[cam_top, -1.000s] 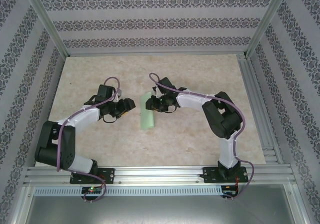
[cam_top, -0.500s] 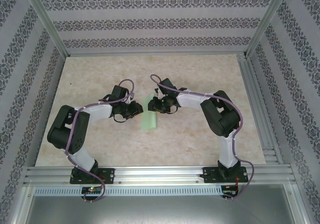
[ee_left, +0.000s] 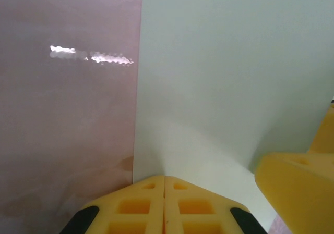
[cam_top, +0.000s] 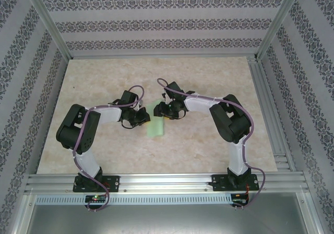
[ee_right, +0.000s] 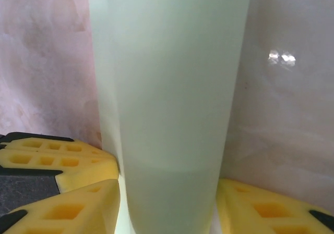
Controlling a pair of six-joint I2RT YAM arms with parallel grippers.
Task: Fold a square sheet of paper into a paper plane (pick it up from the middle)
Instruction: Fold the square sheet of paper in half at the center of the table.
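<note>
The square sheet of paper (cam_top: 155, 125), pale mint green, lies folded into a long narrow strip at the table's middle; a paper plane is out of view. My left gripper (cam_top: 143, 118) is at the strip's left edge. In the left wrist view its yellow fingers (ee_left: 164, 180) are shut tip to tip, resting on the paper (ee_left: 229, 72) with nothing seen between them. My right gripper (cam_top: 161, 110) is at the strip's right edge. Its jaws (ee_right: 167, 205) stand open, one on each side of a raised fold of paper (ee_right: 172, 98).
The beige marbled table (cam_top: 104, 150) has aluminium rails (cam_top: 167, 182) along its front and right edges and patterned walls around it. The grippers are close together: a right finger (ee_left: 298, 188) shows in the left wrist view, the left fingers (ee_right: 55, 158) in the right wrist view.
My left arm has swung right to the paper's left edge and its jaws have shut. The right gripper has stayed in place and its jaws have widened around the paper.
</note>
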